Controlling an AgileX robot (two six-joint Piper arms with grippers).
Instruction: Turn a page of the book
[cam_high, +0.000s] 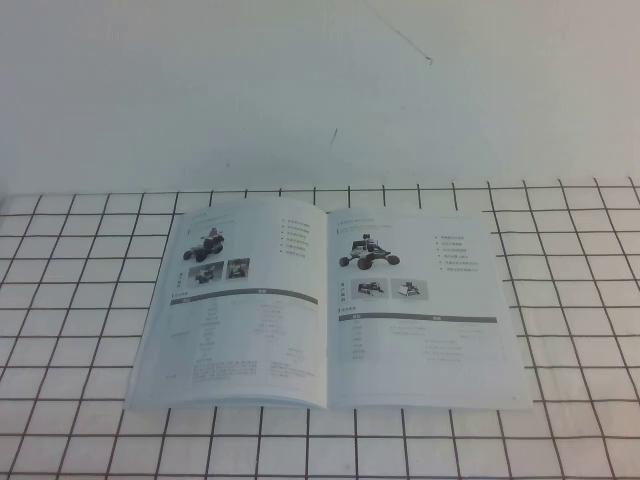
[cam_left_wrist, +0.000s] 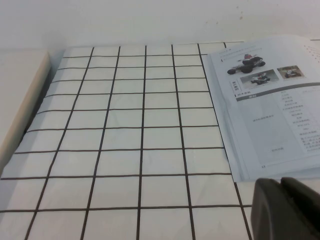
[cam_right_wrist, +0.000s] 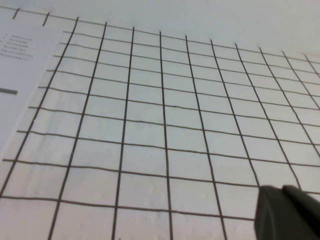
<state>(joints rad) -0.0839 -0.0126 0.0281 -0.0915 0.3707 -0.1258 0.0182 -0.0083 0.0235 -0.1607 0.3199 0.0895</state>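
White grid-lined table (cam_high: 80, 300) — the book (cam_high: 330, 300) lies open on it.

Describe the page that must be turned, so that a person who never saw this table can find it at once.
On the grid-lined table lies one open book. The page is the leaf on the robot's right, flat and untouched; the left claw and right claw show only in their wrist views. It shows a big-wheeled rover above two small photos, while the left-hand leaf shows a dark robot.
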